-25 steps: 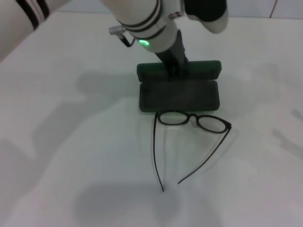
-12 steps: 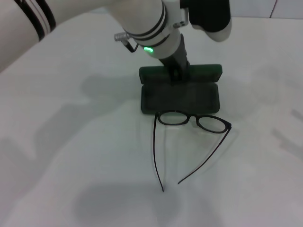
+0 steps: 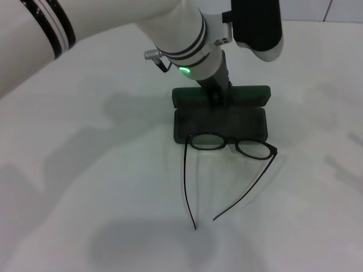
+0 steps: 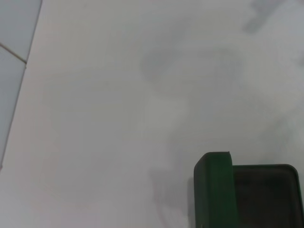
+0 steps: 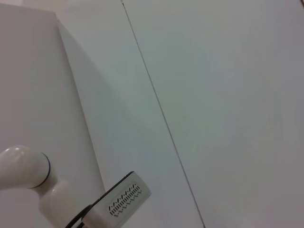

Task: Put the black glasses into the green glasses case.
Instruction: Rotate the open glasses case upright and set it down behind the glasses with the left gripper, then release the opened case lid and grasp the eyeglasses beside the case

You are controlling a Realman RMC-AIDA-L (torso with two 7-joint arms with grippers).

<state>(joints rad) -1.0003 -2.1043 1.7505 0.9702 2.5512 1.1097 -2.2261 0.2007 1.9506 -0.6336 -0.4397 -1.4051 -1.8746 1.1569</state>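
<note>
Left gripper [image 3: 216, 97]: down at the case's raised lid, dark fingers at the lid's middle; whether they pinch it, cannot tell.
Case [image 3: 220, 116]: open on the white table [image 3: 85, 187], long axis running left-right, lid standing at the far edge.
Glasses [image 3: 227, 148]: unfolded, 2 lenses overlapping the case's near edge, front parallel to the case, temples pointing toward the robot (tips converging).
Left wrist view: only a case corner [image 4: 247, 194], lid edge and lining; no glasses.
Right wrist view: wall [image 5: 213, 95] and a white robot part, right gripper unseen.
</note>
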